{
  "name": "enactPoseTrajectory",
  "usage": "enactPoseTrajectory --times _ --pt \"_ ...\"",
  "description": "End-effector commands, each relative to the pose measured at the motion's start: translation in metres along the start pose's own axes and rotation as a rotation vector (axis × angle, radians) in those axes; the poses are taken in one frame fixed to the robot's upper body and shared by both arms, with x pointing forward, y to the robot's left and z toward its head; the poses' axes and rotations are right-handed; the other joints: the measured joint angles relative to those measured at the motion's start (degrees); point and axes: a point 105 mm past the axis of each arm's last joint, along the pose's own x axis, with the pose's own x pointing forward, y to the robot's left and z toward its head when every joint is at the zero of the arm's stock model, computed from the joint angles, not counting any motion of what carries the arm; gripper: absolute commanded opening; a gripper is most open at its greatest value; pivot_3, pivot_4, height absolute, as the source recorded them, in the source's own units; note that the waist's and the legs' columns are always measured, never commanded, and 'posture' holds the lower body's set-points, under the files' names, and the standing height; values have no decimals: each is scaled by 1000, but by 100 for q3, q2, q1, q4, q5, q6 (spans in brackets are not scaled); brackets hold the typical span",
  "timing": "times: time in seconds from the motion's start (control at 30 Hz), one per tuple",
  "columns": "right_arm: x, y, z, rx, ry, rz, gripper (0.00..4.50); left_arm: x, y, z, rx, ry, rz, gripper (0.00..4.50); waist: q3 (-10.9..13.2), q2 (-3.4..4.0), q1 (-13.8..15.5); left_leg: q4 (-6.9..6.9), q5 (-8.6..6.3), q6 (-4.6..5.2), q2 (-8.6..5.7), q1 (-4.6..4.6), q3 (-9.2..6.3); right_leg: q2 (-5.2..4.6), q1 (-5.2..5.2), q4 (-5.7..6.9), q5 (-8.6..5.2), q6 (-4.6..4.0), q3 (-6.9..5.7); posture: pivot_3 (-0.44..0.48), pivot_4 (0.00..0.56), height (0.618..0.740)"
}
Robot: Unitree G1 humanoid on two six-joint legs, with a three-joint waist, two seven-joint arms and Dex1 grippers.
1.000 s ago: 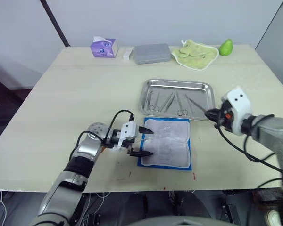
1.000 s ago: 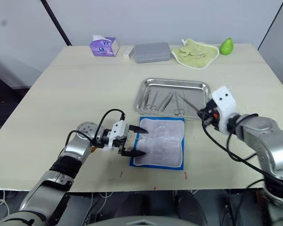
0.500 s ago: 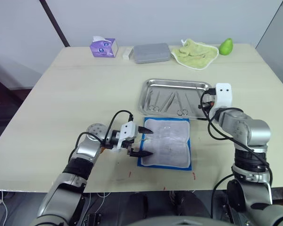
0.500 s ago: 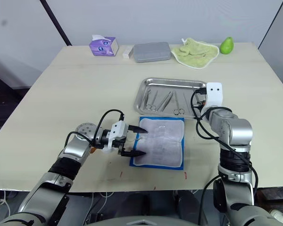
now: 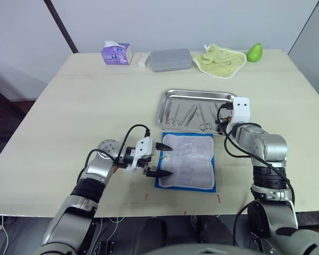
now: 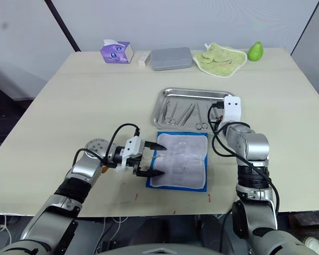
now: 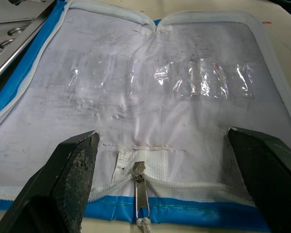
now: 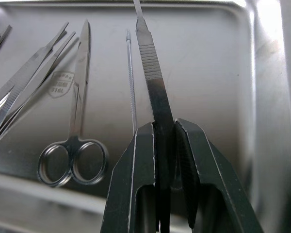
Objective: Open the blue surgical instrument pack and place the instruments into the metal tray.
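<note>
Looking from the head: the blue surgical instrument pack lies open near the table's front edge, the metal tray just behind it.
Left wrist: left gripper spread wide over the pack's zipper edge.
Right wrist: right gripper pinching a flat steel handle above the tray, beside the other instruments.

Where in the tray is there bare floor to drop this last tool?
The metal tray is bare along its right side, between the thin probe and the rim, under the held instrument. The left part is crowded: scissors and forceps lie close together.
</note>
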Motion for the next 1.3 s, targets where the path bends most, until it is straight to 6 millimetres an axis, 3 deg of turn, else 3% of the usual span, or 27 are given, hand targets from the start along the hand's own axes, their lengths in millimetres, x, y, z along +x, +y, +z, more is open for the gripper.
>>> enactPoseTrajectory --times 0.03,0.33,0.37,0.43,0.47,0.6,0.73,0.87,1.1,1.13,1.23,1.3 --pt "0 3 16 -8 -61 -1 52 -4 -19 -42 -150 125 -6 4500 0 0 0 0 0 0 0 0 0 0 0 0 0 0 0 0 150 740" --pt "2 3 14 -14 -54 0 52 -3 -19 -42 -151 123 1 4500 0 1 -1 0 0 0 1 0 1 0 0 0 0 0 2 0 150 740" --pt "2 3 14 -15 -53 4 852 -3 -19 -42 -152 124 1 4500 0 1 -1 0 0 0 1 0 1 0 0 0 0 0 2 0 150 740" --pt "0 4 15 -19 -55 7 1234 -3 -19 -43 -153 124 2 4500 0 1 -1 0 0 0 1 0 1 0 0 0 0 0 2 0 150 740" --pt "0 4 15 -19 -55 7 2032 -3 -19 -43 -153 124 2 4500 0 1 -1 0 0 0 1 0 1 0 0 0 0 0 2 0 150 740" --pt "-5 1 23 -33 -93 0 3730 -3 -21 -43 -154 122 1 4500 2 3 -2 0 0 0 1 0 1 0 0 0 0 0 2 0 150 740" --pt "-30 19 42 -165 -267 151 3730 -5 -18 -34 -161 52 33 4500 8 12 -4 -1 0 0 1 -2 2 -1 -1 -3 0 0 3 0 150 740" --pt "-71 42 48 -259 -515 412 3730 -14 -14 -4 -145 -83 59 4500 22 6 -73 -14 -1 0 9 -12 -1 6 -7 -23 -1 1 0 0 150 740" --pt "-119 27 30 -299 -574 690 3730 -42 -11 42 -252 -261 181 4500 114 -54 -99 -8 -1 -2 25 -71 -9 -5 -50 -30 -2 1 2 0 150 740" --pt "-123 22 27 -313 -564 709 3730 -47 -13 45 -285 -270 183 4500 118 -59 -86 2 0 -3 27 -99 -17 -7 -69 -30 -1 2 -4 0 150 740" --pt "-136 5 10 -365 -511 760 4464 -65 -16 46 -328 -277 245 4500 135 -69 -45 6 0 -4 23 -126 -17 -15 -96 -22 -1 3 -8 0 150 740" --pt "-145 -6 -1 -388 -476 785 4464 -77 -18 44 -346 -276 304 4500 142 -70 -1 4 0 -4 22 -124 -16 -16 -97 -22 -1 2 -9 0 150 740"
